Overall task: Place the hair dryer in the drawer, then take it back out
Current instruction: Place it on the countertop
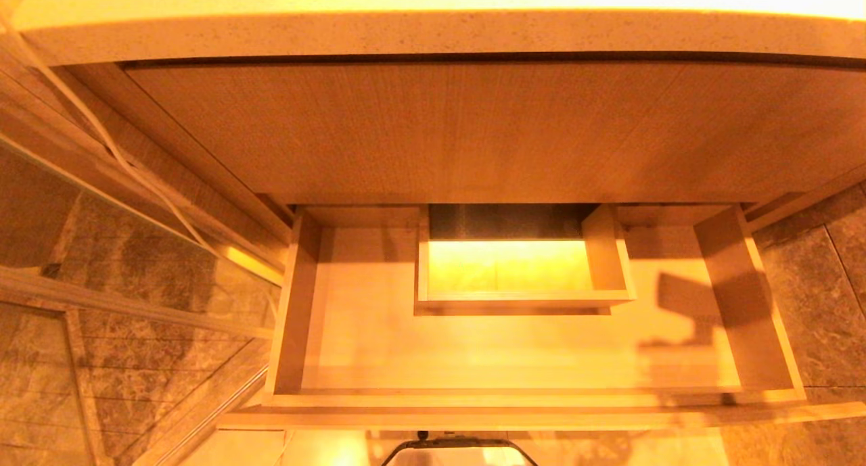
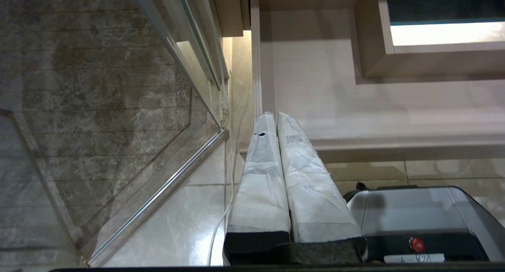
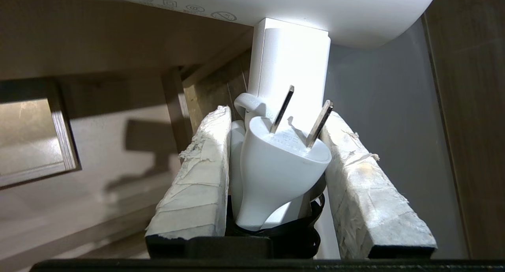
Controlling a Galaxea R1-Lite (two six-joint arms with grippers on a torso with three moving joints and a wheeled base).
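The drawer stands pulled out below the counter, and its pale floor is bare around a boxed cut-out. My right gripper is shut on the short handle of the white hair dryer, with the cord's plug wedged between the taped fingers. The dryer's barrel runs across just beyond the fingertips. Neither gripper nor dryer shows in the head view; only their shadow falls on the drawer's right part. The left gripper hangs shut and empty by the drawer's left front corner.
A speckled countertop overhangs a flat wooden cabinet front. A glass partition with a metal rail and marble wall close the left side, with a thin white cable running down it. My base sits before the drawer.
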